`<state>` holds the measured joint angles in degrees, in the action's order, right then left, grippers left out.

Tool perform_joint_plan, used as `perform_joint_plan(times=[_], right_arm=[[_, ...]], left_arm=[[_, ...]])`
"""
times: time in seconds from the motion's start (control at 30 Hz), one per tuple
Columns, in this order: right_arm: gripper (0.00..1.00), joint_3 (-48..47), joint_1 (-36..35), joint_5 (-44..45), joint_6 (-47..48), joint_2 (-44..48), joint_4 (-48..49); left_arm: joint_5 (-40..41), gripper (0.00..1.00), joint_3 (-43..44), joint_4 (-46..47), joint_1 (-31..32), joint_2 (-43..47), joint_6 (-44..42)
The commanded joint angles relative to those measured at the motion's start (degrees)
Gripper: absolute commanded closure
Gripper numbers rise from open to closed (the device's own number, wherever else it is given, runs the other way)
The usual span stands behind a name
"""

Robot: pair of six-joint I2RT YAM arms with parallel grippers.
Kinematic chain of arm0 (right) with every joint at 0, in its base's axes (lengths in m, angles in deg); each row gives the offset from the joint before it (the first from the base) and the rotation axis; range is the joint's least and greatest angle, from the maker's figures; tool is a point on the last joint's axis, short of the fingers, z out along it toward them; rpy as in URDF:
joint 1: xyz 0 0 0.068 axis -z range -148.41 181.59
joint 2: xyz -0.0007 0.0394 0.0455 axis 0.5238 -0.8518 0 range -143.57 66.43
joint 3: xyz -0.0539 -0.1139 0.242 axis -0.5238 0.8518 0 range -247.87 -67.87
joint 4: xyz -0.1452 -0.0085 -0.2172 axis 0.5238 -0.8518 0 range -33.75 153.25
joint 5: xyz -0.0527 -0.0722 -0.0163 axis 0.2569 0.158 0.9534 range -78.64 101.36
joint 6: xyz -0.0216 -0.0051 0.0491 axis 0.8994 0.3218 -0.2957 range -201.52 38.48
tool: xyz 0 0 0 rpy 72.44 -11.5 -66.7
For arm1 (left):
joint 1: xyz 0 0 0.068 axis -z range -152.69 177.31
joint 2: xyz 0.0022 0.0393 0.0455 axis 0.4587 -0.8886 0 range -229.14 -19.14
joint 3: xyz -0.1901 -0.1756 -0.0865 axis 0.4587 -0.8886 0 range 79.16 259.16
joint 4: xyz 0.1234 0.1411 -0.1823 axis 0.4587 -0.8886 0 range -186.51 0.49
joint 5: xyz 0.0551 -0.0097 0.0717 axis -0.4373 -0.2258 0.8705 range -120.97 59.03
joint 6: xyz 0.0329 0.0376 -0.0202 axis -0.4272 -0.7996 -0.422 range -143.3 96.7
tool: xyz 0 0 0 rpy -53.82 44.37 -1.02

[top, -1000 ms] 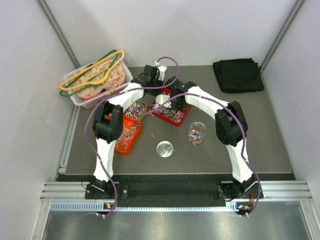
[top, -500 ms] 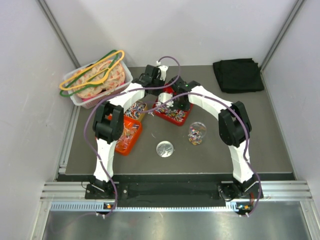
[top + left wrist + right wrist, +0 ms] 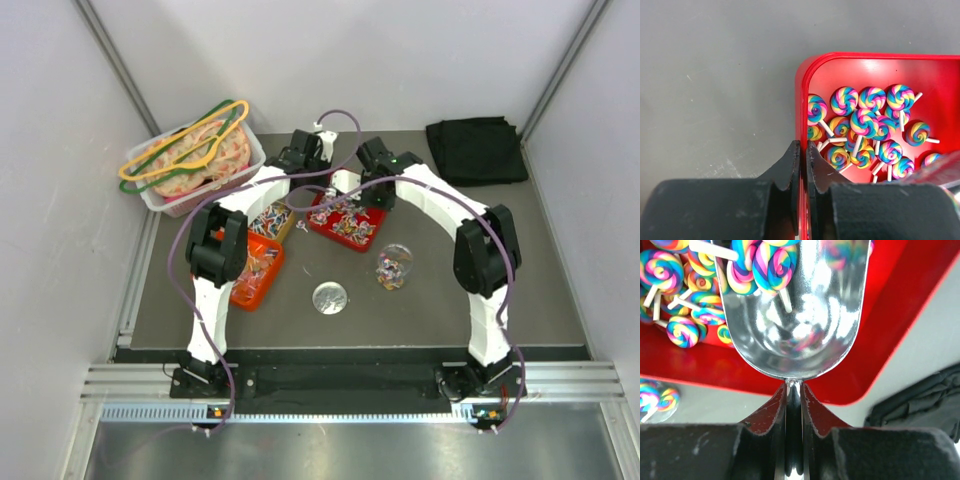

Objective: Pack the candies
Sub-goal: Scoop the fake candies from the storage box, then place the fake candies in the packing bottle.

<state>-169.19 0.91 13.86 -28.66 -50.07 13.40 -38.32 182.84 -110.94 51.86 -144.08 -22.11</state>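
The candies [image 3: 865, 125] are small rainbow swirl lollipops on white sticks, lying heaped in a red tray [image 3: 801, 85]. My left gripper [image 3: 801, 145] is shut on that tray's rim near a corner; from above it is at the tray's far-left side [image 3: 314, 200]. My right gripper [image 3: 794, 385] is shut on the thin handle of a shiny metal scoop [image 3: 795, 335]. The scoop hangs over the red tray [image 3: 880, 340] with a few candies [image 3: 760, 265] at its front lip. From above, the right gripper [image 3: 364, 190] sits at the tray's right edge.
A clear jar [image 3: 394, 266] holding some candies stands right of the middle, and its round lid [image 3: 329, 298] lies nearer. An orange tray [image 3: 255, 272] and a yellow tray [image 3: 272, 218] sit left. A bin with hangers [image 3: 195, 160] is far left, a black cloth [image 3: 476, 150] far right.
My right arm has drawn back to the right and far side, carrying the scoop from the tray's left part to its far edge. The left arm has not moved.
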Motion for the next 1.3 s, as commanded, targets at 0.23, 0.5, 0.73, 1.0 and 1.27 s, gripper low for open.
perform_joint_plan(times=[0.23, 0.5, 0.73, 1.0, 1.27], right_arm=[[1.0, 4.4, 2.5, -0.8, 2.1, 8.3, -3.2], [1.0, 12.8, 4.1, -1.3, 3.2, 15.2, -1.3], [1.0, 16.6, 5.9, -1.4, 3.4, 22.3, -1.7], [1.0, 21.6, 8.0, -2.3, 5.8, 31.2, -4.8], [1.0, 31.4, 8.0, -3.4, 7.9, 42.5, -9.6]], left_arm=[[-0.6, 1.0, 0.5, 4.6, -0.8, 5.7, 1.1], [-0.3, 1.0, 0.2, 4.7, -1.0, 5.4, 1.0], [0.1, 1.0, 0.2, 4.7, -1.4, 4.4, 0.9], [0.4, 1.0, 0.0, 4.6, -2.0, 3.9, 0.7], [0.3, 1.0, 0.3, 3.7, -2.8, 3.4, 0.0]])
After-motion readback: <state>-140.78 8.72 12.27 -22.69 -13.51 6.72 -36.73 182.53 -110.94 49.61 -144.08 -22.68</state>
